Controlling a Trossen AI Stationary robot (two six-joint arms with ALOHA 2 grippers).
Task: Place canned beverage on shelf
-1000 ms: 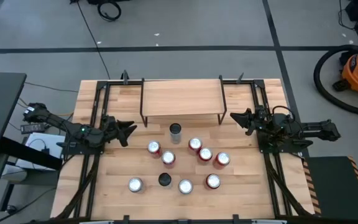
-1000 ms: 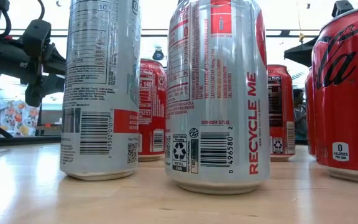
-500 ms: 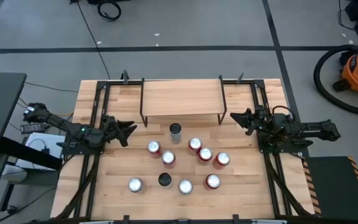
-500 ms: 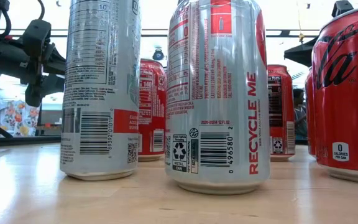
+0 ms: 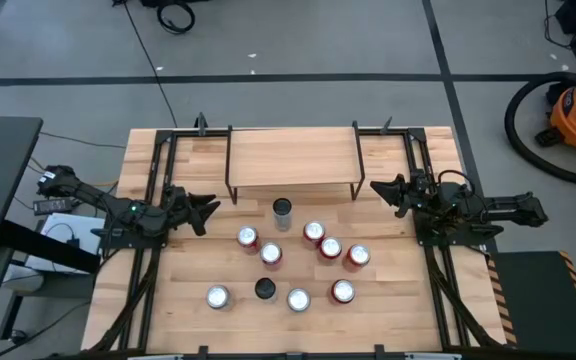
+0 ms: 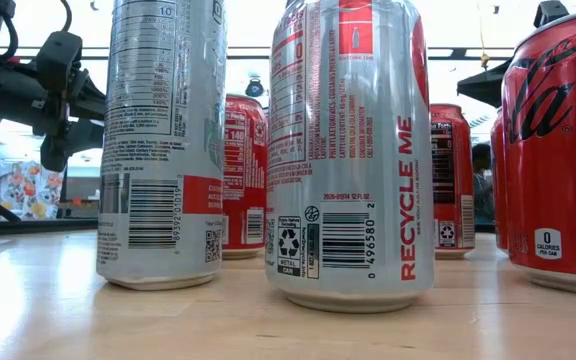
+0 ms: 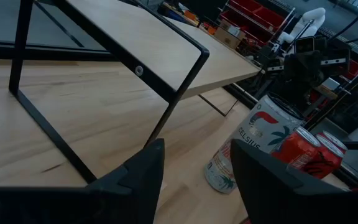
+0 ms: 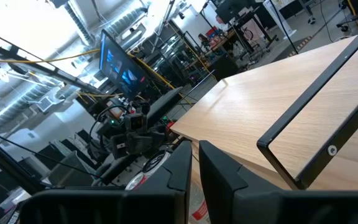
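left gripper (image 5: pixel 211 209) parted, empty | shelf (image 5: pixel 292 157): light-wood board, black legs

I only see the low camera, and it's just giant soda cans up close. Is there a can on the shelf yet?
Observer: No. Seen from above, the shelf has nothing on its top board.
Operator: How many cans are there?
Observer: Ten, all standing on the table. A tall can is the one nearest the shelf.
Operator: Is an arm holding one?
Observer: No. The left arm is left of the cans with its jaws open and empty. The right arm is on the other side with its jaws shut on nothing.
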